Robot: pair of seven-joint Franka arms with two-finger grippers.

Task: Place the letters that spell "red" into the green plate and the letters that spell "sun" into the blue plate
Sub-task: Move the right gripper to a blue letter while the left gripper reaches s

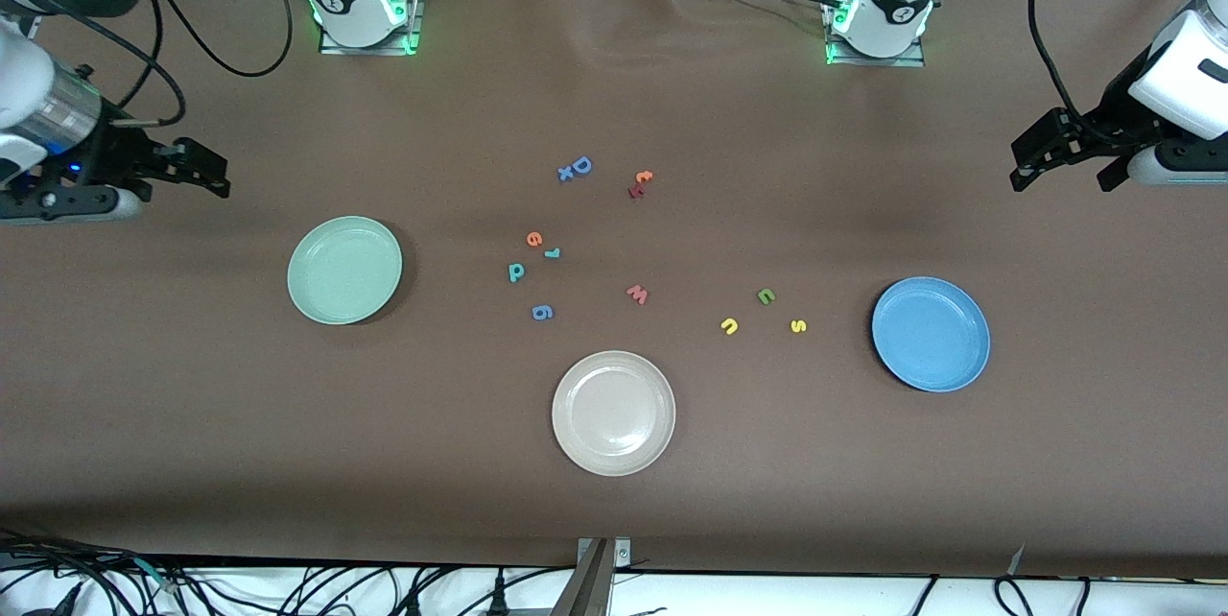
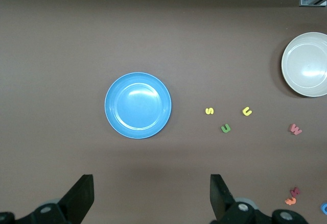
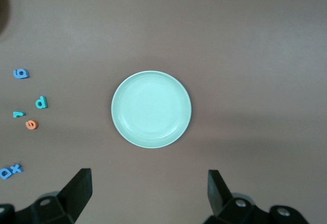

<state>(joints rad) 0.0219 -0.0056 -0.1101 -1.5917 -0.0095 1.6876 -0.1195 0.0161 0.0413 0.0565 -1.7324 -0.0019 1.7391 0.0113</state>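
Grippers [image 1: 1067, 158] [image 1: 197, 171] raised at opposite table ends, fingers spread wide, both empty.

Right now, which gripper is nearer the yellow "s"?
The left gripper: it hangs open at the blue plate's end, with the yellow "s" beside that plate. The right gripper hangs open near the green plate.

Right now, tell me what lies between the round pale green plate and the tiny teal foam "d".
Only bare brown tabletop separates the green plate from the teal "d", per the front view.
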